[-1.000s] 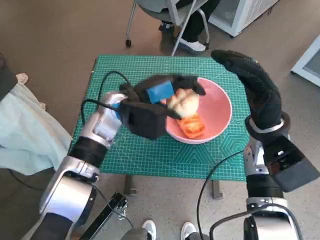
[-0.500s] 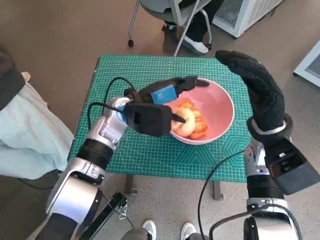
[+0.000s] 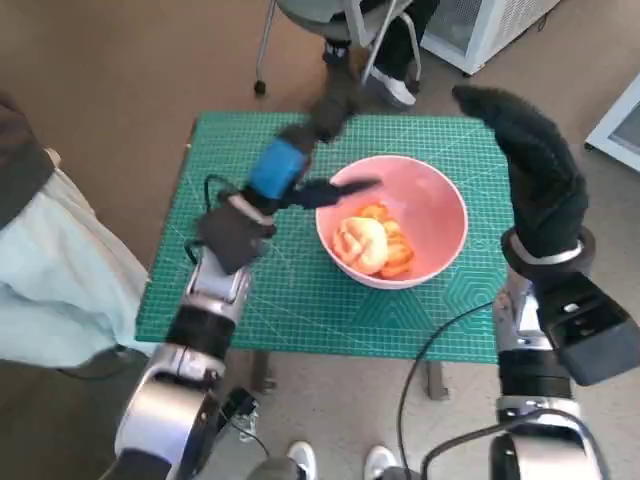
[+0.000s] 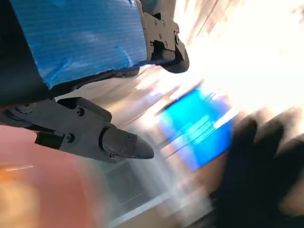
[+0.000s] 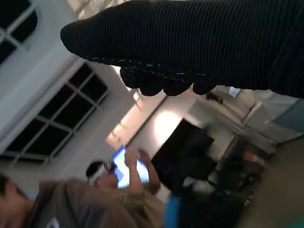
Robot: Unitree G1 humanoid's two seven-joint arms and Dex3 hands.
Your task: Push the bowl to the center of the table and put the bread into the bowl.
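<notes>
The left hand [image 3: 285, 165] is raised at the rim of the pink bowl, fingers [image 3: 335, 190] spread, empty. The right hand [image 3: 530, 165] hovers tilted upward, holding nothing, at the right. The bread [image 3: 360, 242] lies in the pink bowl [image 3: 435, 205], mid-counter. Chair legs stand beyond.

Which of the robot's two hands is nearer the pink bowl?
The left hand, black with blue tape, reaches the bowl's rim. The gloved right hand is raised off to the bowl's side.
</notes>
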